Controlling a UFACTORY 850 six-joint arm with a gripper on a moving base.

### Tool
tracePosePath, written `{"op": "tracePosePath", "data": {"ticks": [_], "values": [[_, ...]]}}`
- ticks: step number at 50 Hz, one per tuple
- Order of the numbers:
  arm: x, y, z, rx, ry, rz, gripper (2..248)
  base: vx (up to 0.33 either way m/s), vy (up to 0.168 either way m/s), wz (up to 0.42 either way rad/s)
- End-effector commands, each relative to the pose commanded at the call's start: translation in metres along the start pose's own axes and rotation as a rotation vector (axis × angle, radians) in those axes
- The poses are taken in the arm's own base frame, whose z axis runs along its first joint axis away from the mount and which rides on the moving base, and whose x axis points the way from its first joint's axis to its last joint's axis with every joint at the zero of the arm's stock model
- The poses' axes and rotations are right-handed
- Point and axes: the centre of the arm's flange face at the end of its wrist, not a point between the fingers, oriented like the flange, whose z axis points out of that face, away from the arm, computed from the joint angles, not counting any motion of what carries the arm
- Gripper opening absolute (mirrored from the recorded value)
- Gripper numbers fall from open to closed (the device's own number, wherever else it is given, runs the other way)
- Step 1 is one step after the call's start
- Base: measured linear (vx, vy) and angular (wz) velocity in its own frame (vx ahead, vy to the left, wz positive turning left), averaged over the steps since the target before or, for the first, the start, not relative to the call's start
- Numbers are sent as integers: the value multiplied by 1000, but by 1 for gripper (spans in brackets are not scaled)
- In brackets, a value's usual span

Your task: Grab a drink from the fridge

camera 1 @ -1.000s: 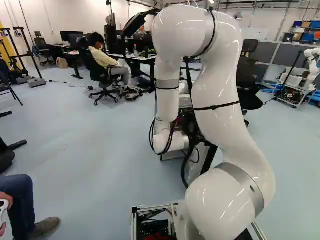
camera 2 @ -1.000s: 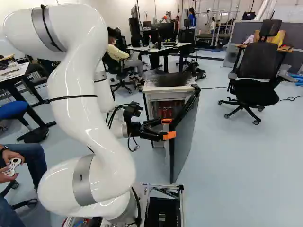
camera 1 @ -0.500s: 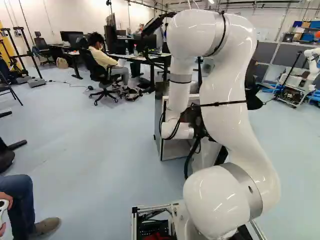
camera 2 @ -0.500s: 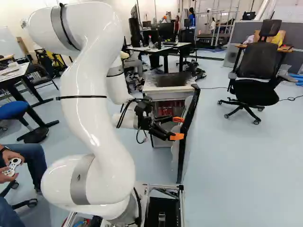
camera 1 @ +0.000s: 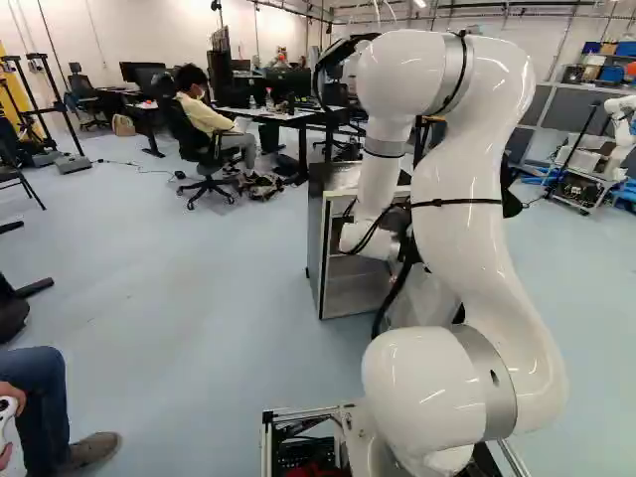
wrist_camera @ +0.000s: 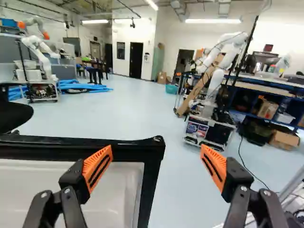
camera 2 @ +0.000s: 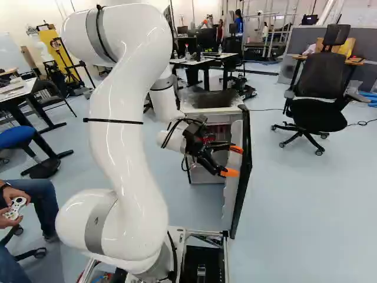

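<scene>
Pincer (wrist_camera: 156, 160) spread wide beside open door (camera 2: 242, 177); fridge (camera 2: 215, 110) seen beyond door, drink not made out. Door could be knocked shut if its edge is caught by a finger.

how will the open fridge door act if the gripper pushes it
The door should feel stiff: its black frame looks straight and rigid. It stands swung out from the fridge, so it would probably turn about that side rather than tip. The pale inner panel looks smooth, so the orange pads might slide along it.
</scene>
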Motion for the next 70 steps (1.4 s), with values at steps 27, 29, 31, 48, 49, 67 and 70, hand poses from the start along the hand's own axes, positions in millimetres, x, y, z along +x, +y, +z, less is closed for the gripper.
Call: {"op": "tracePosePath", "data": {"ticks": [27, 29, 31, 48, 49, 67, 70], "values": [[18, -53, 56, -152, -39, 118, 247, 0, 0, 0], [19, -57, 61, -162, -41, 126, 247, 0, 0, 0], [20, -60, 65, -171, -42, 135, 247, 0, 0, 0], [31, -89, 103, -250, -53, 205, 247, 0, 0, 0], [32, -91, 105, -254, -53, 209, 247, 0, 0, 0], [39, -110, 133, -304, -57, 259, 247, 0, 0, 0], [39, -110, 133, -304, -57, 259, 247, 0, 0, 0]]}}
